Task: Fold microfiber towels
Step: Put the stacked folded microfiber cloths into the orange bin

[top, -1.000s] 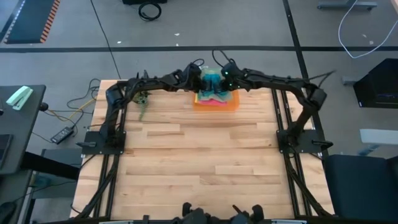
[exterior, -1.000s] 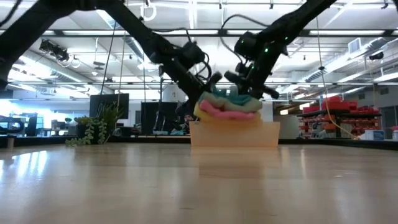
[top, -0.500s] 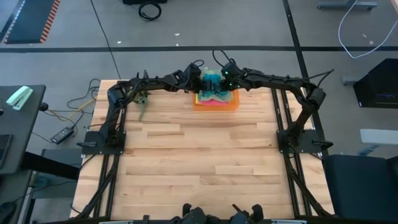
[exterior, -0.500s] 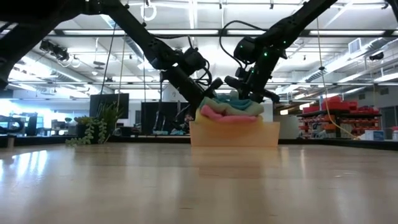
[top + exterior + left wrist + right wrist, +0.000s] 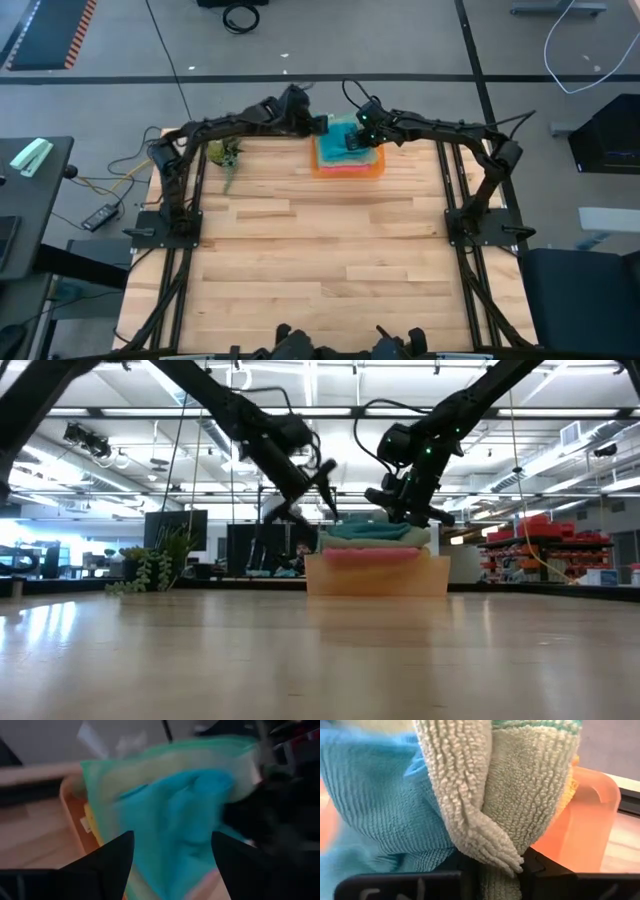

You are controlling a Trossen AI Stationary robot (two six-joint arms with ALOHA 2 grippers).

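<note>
A stack of microfiber towels lies in the orange bin (image 5: 348, 168) at the table's far edge. A teal towel (image 5: 338, 142) is on top, over a sage green towel (image 5: 150, 765), with a pink one (image 5: 370, 556) lower down. My left gripper (image 5: 327, 487) hangs open above the stack's left side, with the teal towel (image 5: 170, 820) beyond its fingers and nothing between them. My right gripper (image 5: 353, 142) is at the stack's right side, shut on the sage green towel (image 5: 530, 780). My right gripper pinches a bunched fold of the sage green towel (image 5: 492, 845) between its two fingers, more than one layer. The fingers slant down from the table's right onto the top of the stack (image 5: 405, 518). The rest of the towel lies on the stack in the bin.
The bin (image 5: 378, 573) stands on the wooden table (image 5: 320, 260), which stretches bare toward its near edge. A small green plant (image 5: 228, 160) stands at the far left, near the left arm. Both arms reach in from the table's left and right sides.
My left gripper has opened, let go of the towels, and risen up and back toward the table's left. The bunched pink and yellow towels it had lifted have dropped back, and the stack now lies flatter in the bin. My right gripper has stayed shut.
</note>
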